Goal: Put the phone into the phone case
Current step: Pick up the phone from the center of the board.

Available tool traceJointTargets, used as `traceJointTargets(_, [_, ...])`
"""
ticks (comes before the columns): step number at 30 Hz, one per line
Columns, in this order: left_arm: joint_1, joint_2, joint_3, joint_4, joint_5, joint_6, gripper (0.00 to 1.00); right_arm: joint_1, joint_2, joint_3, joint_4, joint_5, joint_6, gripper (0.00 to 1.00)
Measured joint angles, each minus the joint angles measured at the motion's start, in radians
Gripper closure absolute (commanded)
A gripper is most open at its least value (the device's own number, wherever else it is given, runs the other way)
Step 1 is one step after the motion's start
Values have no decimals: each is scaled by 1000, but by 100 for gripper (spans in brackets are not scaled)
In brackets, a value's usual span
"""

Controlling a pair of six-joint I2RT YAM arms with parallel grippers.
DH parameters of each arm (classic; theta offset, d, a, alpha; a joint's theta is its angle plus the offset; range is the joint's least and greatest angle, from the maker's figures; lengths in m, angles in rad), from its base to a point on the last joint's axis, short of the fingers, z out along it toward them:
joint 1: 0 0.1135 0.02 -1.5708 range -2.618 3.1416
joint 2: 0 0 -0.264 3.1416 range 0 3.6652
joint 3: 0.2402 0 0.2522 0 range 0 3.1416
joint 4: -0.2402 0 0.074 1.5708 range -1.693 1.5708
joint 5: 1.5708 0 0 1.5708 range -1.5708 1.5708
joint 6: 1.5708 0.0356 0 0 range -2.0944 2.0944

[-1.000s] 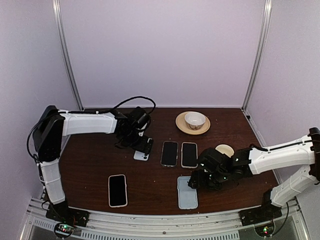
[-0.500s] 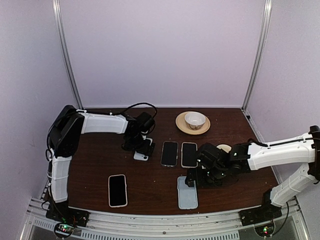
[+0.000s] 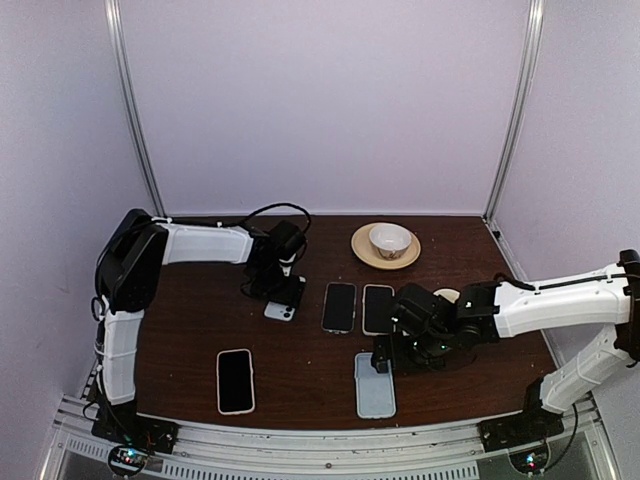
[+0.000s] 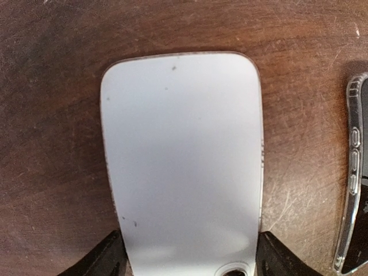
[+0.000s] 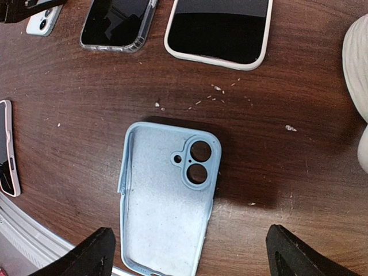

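A white phone [image 4: 184, 161] lies back up on the brown table, its camera end at the bottom of the left wrist view. My left gripper [image 4: 190, 247] straddles that end, a black finger [image 4: 109, 256] pressed against each long side. From above, only a corner of the phone [image 3: 280, 312] shows under the left gripper [image 3: 285, 296]. The light blue phone case [image 5: 169, 201] lies hollow side up near the front edge, camera holes facing away from the edge. My right gripper [image 5: 187, 253] hovers over the case [image 3: 375, 388] with its fingers spread wide and nothing between them.
A phone in a clear case [image 3: 339, 306] and one in a white case [image 3: 378, 309] lie side by side mid-table. Another phone [image 3: 235, 380] lies at the front left. A bowl on a saucer [image 3: 388, 240] stands at the back, and a small white cup [image 3: 450, 297] is beside the right arm.
My left arm swung in and its jaws narrowed onto the white phone's sides. The right gripper slid left over the blue case's top end and opened wider.
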Motion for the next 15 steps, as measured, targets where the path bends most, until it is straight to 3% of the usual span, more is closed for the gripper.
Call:
traceJointTargets(3, [6,0,2,1,14,7,38,0,-1,0,-14,8,-2,4])
traceJointTargets(15, [9,-26,-36,33,25,42,49,1,-34,19,-70,40,-17,4])
